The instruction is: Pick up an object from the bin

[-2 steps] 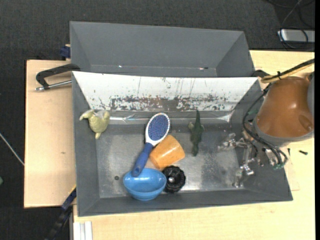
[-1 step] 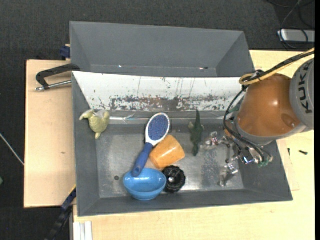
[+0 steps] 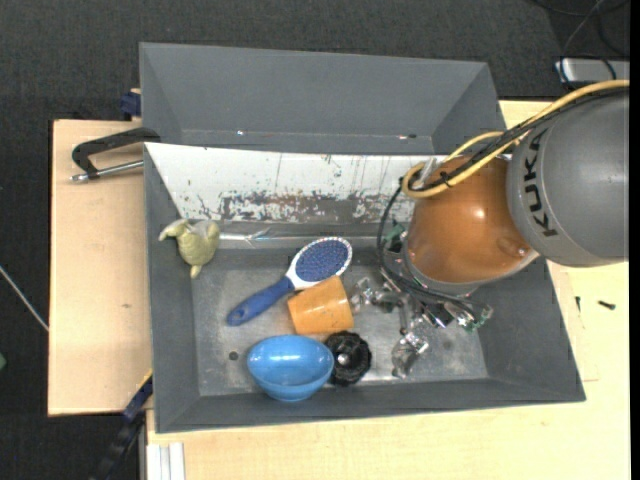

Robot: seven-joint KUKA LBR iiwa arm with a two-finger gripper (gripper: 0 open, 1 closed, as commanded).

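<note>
One each of orange cup [image 3: 322, 309], blue brush [image 3: 318, 262], blue bowl [image 3: 288, 365], black lump [image 3: 348, 357], green toy [image 3: 196, 243]; claw [image 3: 412, 346] opening cannot be told

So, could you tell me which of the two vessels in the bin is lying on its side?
The orange cup, in the middle beside the brush; the blue bowl near the front wall sits upright, mouth up.

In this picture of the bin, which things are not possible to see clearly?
- Camera view: the grey metal bin, right part of its floor, hidden beneath the robot's orange wrist cover.
- Camera view: small black round object beside the blue plastic bowl, too dark to identify.
- Camera view: anything under the claw.
</note>
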